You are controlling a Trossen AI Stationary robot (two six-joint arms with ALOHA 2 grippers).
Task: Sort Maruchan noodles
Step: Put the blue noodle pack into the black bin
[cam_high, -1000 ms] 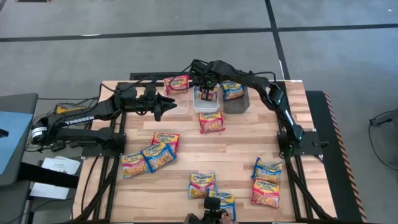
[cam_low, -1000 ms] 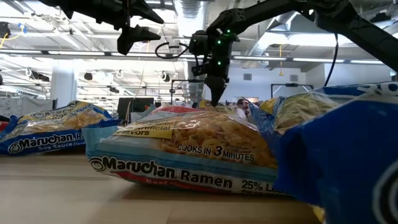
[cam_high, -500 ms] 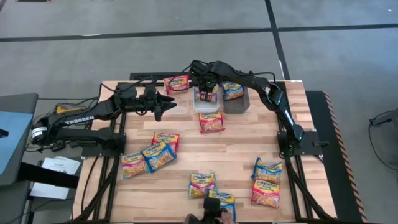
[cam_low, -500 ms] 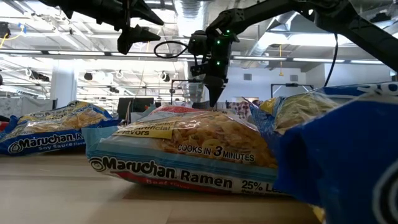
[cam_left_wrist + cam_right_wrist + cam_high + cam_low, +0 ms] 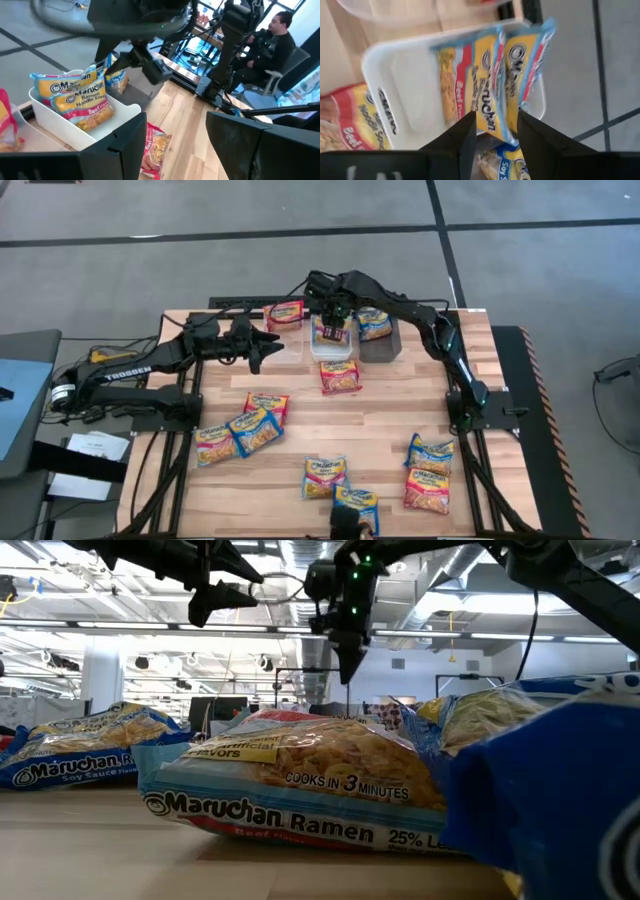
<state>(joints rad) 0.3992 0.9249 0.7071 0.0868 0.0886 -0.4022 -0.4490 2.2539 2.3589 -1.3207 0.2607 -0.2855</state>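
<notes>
STEP: release into white bin [image 5: 333,345]; right gripper [image 5: 333,332] hung above it, fingers parted, holding nothing | NOODLES: two beef packets [image 5: 490,85] stood in that bin | LEFT: left gripper [image 5: 268,347] waited wide | NEXT: you needed another loose packet [image 5: 340,376].

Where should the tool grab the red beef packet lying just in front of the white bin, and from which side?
The beef packet lies flat on the table, its back end against the white bin but clear of other packets. Come straight down and pinch across its puffed middle or one crimped end seam; a side approach looks unlikely to catch it.
</notes>
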